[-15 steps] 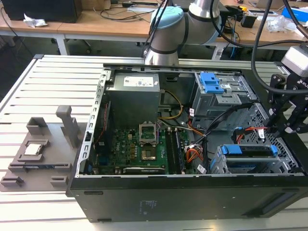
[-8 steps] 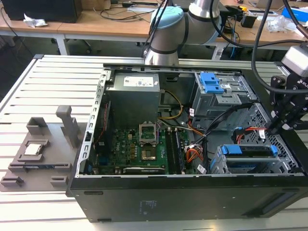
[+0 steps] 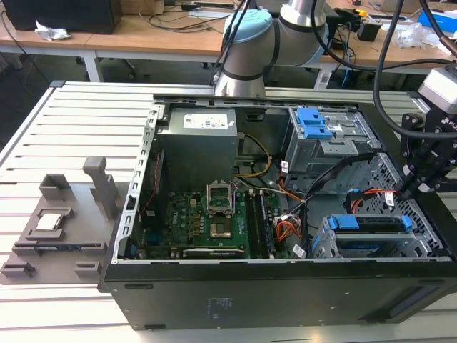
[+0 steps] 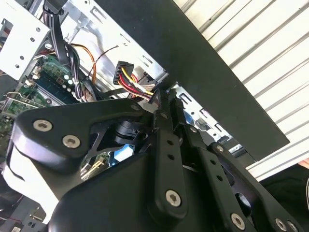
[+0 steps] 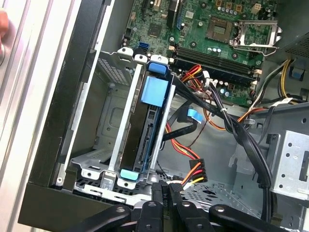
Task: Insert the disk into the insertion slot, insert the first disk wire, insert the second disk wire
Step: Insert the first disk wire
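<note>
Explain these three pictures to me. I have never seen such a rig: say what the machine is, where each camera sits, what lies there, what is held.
The machine is a robot arm with a black gripper at its end. The exterior view looks from off the arm onto a slatted metal table; the two wrist views ride on the arm and look past the gripper. On the table lies an open computer case, and at the exterior view's left a grey parts holder. The disk, in its blue frame, already sits in the insertion slot. The gripper holds a red, yellow and black power cable.
</note>
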Controlling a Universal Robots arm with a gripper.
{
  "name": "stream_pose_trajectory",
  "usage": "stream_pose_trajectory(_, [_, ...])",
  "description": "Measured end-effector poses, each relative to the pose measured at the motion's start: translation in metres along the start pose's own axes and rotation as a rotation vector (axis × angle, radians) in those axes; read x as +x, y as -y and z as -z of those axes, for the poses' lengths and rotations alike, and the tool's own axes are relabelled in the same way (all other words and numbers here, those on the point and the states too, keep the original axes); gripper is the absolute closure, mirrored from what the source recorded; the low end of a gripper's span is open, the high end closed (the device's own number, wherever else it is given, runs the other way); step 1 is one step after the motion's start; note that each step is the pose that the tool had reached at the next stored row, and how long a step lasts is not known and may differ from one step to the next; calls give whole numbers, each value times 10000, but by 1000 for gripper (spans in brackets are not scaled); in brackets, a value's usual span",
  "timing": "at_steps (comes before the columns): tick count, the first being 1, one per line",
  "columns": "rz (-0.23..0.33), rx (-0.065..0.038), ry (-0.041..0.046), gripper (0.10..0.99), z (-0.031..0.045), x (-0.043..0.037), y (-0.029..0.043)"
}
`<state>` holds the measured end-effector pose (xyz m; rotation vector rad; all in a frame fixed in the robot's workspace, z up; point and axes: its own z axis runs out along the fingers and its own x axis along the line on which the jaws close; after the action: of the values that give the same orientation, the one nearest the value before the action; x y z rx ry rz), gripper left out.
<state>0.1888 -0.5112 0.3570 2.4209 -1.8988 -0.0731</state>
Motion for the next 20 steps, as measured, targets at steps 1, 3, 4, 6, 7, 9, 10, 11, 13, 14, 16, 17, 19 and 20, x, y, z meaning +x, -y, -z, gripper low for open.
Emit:
stream_pose_trajectory(1, [0,18,-10,914,42,-1,-8])
stream_pose_trajectory(3, [1,30,4,914,54,1,-35])
stream_pose_trajectory(4, [2,33,14,914,53,5,-53])
stream_pose_trajectory(6, [3,37,33,914,49,12,-88])
stream_pose_trajectory(7, [4,39,38,914,47,16,-104])
stream_pose_trajectory(9, [4,42,53,914,41,43,-179])
stream_pose_trajectory(10, [5,43,57,914,40,55,-200])
stream_pose_trajectory(11, [5,44,61,914,38,66,-219])
stream_pose_trajectory(13, [6,46,70,914,35,101,-254])
stream_pose_trajectory(14, [6,47,74,914,33,129,-276])
stream_pose_trajectory(16, [7,49,81,914,27,194,-311])
stream_pose_trajectory(17, [7,49,81,914,26,215,-321])
stream_pose_trajectory(19, [8,50,81,914,24,242,-329])
stream_pose_trajectory(20, [9,50,81,914,24,242,-329])
